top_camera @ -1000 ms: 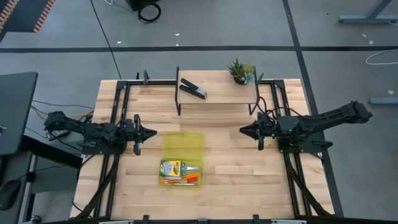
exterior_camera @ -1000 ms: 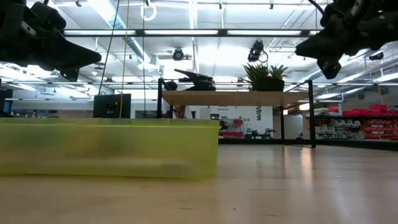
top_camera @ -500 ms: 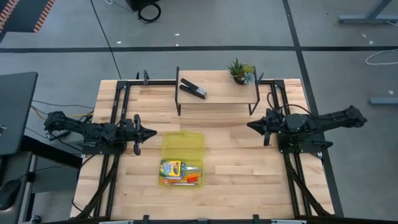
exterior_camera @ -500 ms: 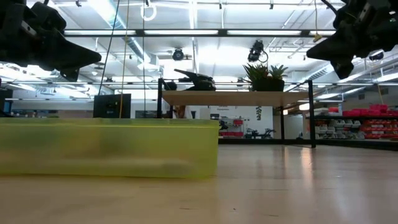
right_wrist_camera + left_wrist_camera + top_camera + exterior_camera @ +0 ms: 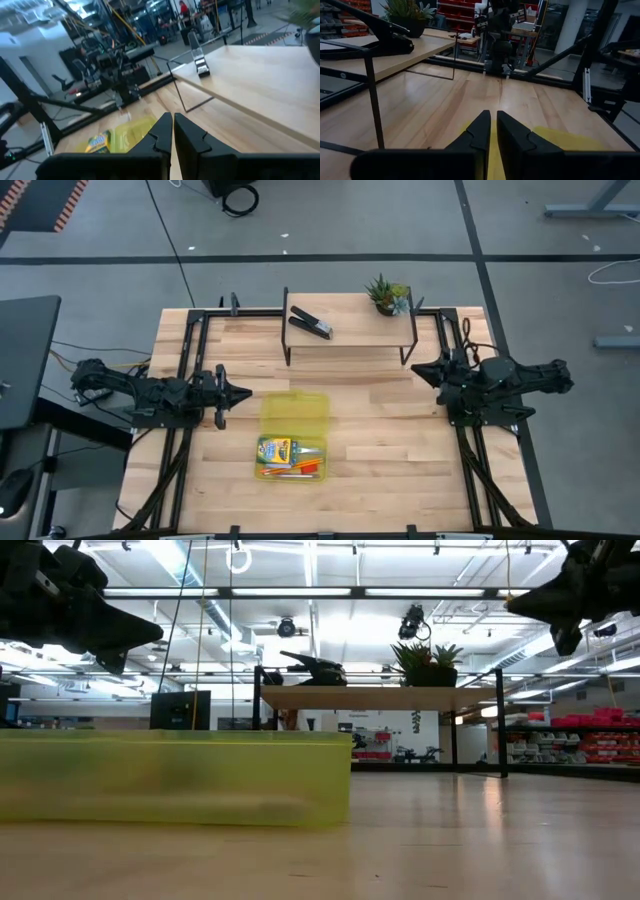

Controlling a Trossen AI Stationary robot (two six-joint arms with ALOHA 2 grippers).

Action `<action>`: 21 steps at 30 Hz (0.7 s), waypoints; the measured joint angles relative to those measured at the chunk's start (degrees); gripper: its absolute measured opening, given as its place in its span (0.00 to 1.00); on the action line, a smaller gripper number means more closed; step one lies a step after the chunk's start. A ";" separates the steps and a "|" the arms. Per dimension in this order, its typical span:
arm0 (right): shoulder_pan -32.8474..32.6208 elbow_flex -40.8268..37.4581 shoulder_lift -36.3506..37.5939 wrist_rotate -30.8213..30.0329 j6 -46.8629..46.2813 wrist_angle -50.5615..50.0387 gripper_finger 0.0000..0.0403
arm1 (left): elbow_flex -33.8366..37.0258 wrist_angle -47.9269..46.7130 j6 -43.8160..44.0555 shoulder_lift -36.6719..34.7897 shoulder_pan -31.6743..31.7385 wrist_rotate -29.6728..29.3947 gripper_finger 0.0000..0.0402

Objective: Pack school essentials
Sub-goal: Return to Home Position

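We see the crayon box [image 5: 274,450] in the yellow box [image 5: 296,409], 7 o'clock of table [image 5: 380,440] centre. With left gripper [image 5: 243,392] at 9 and right gripper [image 5: 417,369] at 3, fingers together and empty, we'd retract level, clear of the shelf leg [image 5: 408,340].

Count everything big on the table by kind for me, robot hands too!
Grippers: 2, left gripper and right gripper
Yellow supply box: 1
Crayon box: 1, inside it
Wooden shelf: 1
Black stapler: 1, on the shelf
Potted plant: 1, on the shelf
Total: 7
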State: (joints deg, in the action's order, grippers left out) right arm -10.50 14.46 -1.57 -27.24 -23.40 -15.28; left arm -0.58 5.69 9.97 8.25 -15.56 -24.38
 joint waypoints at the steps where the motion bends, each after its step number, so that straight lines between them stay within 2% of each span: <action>1: 0.00 0.00 1.22 -0.18 -0.03 -0.64 0.06 | 0.00 0.00 0.16 0.00 -0.05 0.00 0.10; 12: -0.02 4.22 1.58 -0.79 -0.50 -7.13 0.06 | 0.00 -0.85 0.32 0.00 -0.06 0.01 0.08; 21: -0.02 2.10 1.54 -0.57 -3.53 -7.69 0.06 | -0.04 -1.10 0.36 0.00 -0.06 0.00 0.10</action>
State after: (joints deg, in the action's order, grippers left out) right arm -10.52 16.56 -0.03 -27.81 -26.93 -22.97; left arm -0.62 4.59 10.33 8.25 -15.62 -24.38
